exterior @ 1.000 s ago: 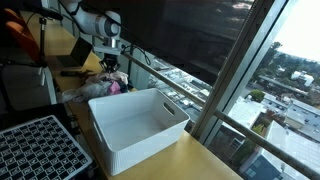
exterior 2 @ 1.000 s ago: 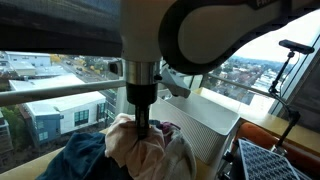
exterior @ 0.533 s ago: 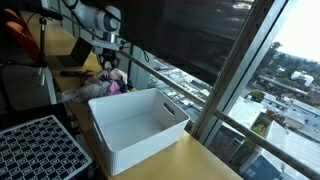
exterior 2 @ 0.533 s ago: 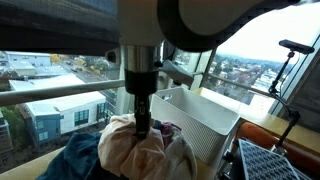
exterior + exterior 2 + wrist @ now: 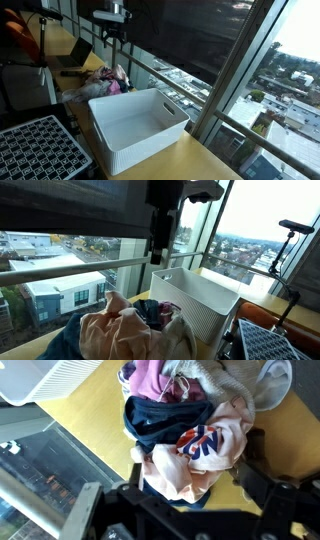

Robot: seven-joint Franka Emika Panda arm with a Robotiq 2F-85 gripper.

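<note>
Pile of clothes (image 5: 125, 330) lies heaped just beside the white basket (image 5: 200, 298). Gripper (image 5: 157, 255) hangs above it, jaws spread, holding nothing. Seemingly a pause between grabs; a fresh pick calls for a straight descent onto the topmost garment

Nothing here reads as words or numbers; the red-and-blue print on the pale garment (image 5: 200, 445), mid-frame in the wrist view, is too blurred.
</note>
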